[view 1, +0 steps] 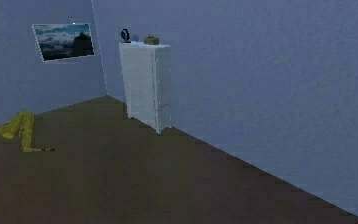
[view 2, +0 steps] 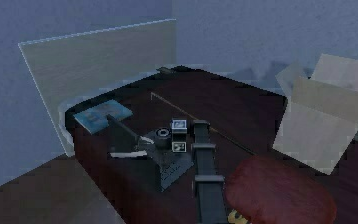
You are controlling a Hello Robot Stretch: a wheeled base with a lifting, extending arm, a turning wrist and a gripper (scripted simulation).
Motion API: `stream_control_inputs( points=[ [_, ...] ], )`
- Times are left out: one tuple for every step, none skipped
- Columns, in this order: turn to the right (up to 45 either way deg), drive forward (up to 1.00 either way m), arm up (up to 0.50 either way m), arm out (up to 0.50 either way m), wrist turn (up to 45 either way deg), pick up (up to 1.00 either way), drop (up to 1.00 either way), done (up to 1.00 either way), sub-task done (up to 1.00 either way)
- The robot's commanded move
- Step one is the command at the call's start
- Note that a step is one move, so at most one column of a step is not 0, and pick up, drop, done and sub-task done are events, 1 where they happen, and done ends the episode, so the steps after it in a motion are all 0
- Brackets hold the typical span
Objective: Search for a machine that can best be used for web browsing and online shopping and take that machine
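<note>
A dark bed [view 2: 227,100] with a pale headboard [view 2: 97,60] lies in the arm side view. On its near part stands what looks like an open laptop [view 2: 122,132], a dark upright panel over a grey base. My arm [view 2: 203,170] rises from the bottom edge, with two white marked squares [view 2: 179,126] at its far end. The gripper [view 2: 145,142] reaches left from them, right at the laptop. I cannot tell whether it holds anything, since the laptop rests on the bed behind it.
A flat blue book-like thing [view 2: 97,115] and a long thin stick [view 2: 187,108] lie on the bed. An open cardboard box [view 2: 317,115] and a round red seat [view 2: 277,195] are at the right. In the forward view: white dresser [view 1: 147,85], wall picture [view 1: 64,41], yellow thing on floor [view 1: 22,130].
</note>
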Motion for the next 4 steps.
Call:
stream_control_inputs(
  points=[
    [0.0,0.00,0.00,0.00,30.0,0.00,0.00,0.00,0.00],
    [0.0,0.00,-0.30,0.00,0.0,0.00,0.00,0.00,0.00],
    [0.0,0.00,0.00,0.00,0.0,1.00,0.00,0.00,0.00],
    [0.0,0.00,0.10,0.00,0.0,0.00,0.00,0.00,0.00]
  ],
)
